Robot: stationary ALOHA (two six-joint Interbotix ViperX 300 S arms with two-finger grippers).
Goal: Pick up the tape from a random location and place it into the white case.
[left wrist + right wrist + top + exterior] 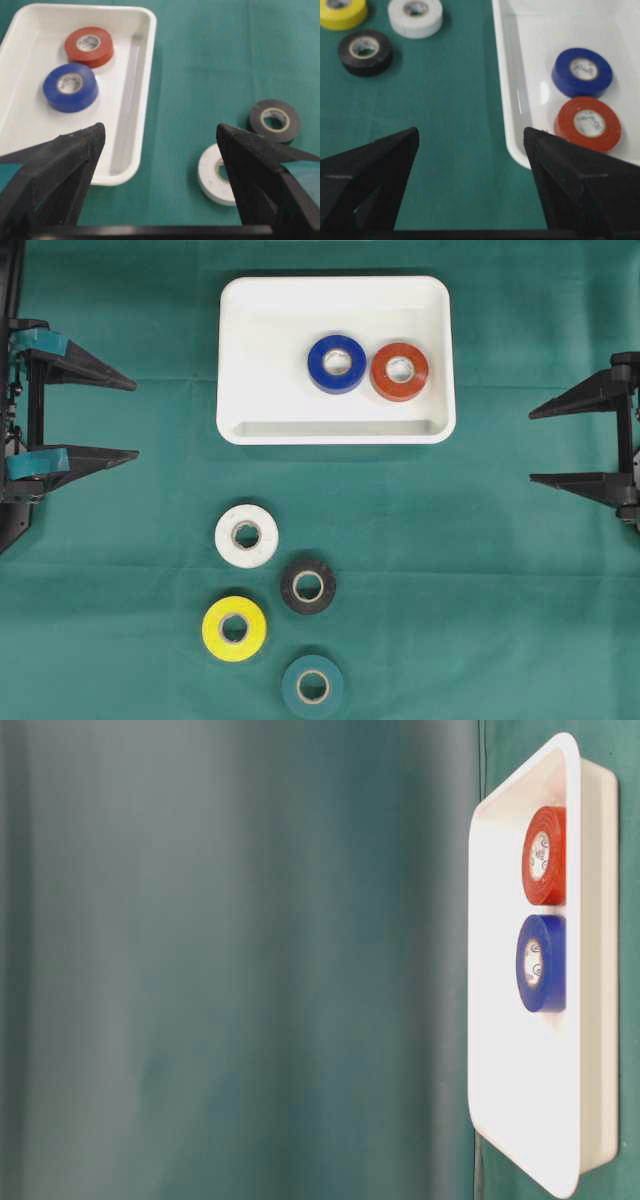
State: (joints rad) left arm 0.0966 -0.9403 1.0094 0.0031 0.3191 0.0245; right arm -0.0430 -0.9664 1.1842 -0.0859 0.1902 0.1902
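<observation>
1. You see the white case (240,360) lying flat on the counter (480,570), long axis left to right, with the blue tape (336,363) and red tape (399,371) flat inside, holes upward.
2. Your left tool (130,420) and right tool (535,446) are spread wide, holding nothing, well apart from everything.
3. Only overhead shows you the white tape (246,535), black tape (308,585), yellow tape (234,628) and teal tape (312,686) together.
</observation>
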